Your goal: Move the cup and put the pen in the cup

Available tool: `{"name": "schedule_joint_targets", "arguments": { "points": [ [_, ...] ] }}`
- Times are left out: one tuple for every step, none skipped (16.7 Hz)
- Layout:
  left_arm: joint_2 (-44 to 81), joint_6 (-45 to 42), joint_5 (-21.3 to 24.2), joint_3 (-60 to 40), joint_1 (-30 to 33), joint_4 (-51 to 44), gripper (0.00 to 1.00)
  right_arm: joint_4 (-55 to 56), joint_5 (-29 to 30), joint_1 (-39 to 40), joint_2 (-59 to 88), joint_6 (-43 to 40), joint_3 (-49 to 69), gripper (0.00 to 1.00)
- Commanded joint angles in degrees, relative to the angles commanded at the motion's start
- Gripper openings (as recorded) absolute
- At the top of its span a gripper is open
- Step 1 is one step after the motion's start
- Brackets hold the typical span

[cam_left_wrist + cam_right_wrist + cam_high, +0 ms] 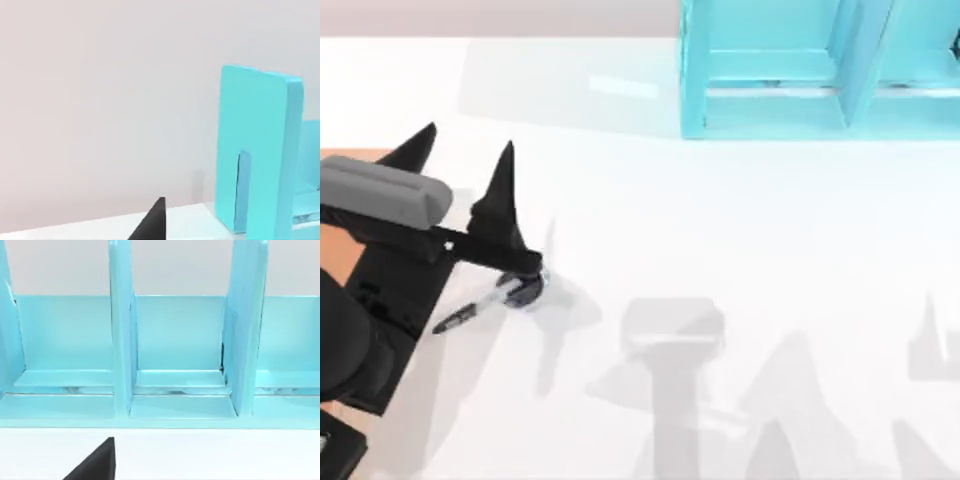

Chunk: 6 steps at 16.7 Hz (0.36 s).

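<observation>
White is most of the desk (740, 230), and a pale turquoise shelf unit with upright dividers (800, 70) stands at its far edge, toward the right. My left gripper (460, 165) hangs over the desk near the left edge, its two black pointed fingers (503, 185) spread wide apart with nothing between them. Just under the gripper body, close to the left edge, the slim black marker pen with a pale grey middle (470, 312) lies tilted, and its upper end seems to rest at a small dark round thing (527, 288), which may be the cup, but I cannot tell because the arm hides it. The right gripper (95, 462) faces the turquoise shelf unit; I cannot tell how it stands.

I judge the pen to be light, stiff and smooth, so it can roll or slip easily. The best place to hold is the grey middle section, across its width, so that it stays balanced when lifted.
</observation>
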State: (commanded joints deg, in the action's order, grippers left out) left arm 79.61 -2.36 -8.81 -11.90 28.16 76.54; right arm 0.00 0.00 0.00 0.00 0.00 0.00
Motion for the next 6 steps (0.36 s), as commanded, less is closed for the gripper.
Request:
{"name": "schedule_joint_targets", "arguments": {
  "points": [
    [0.00,0.00,0.00,0.00,0.00,0.00,1.00,0.00,0.00,0.00,0.00,0.00,0.00,1.00],
    [0.00,0.00,0.00,0.00,0.00,0.00,1.00,0.00,0.00,0.00,0.00,0.00,0.00,1.00],
    [0.00,0.00,0.00,0.00,0.00,0.00,1.00,0.00,0.00,0.00,0.00,0.00,0.00,1.00],
    [0.00,0.00,0.00,0.00,0.00,0.00,1.00,0.00,0.00,0.00,0.00,0.00,0.00,1.00],
    [0.00,0.00,0.00,0.00,0.00,0.00,1.00,0.00,0.00,0.00,0.00,0.00,0.00,1.00],
    [0.00,0.00,0.00,0.00,0.00,0.00,1.00,0.00,0.00,0.00,0.00,0.00,0.00,1.00]
  ]
}}
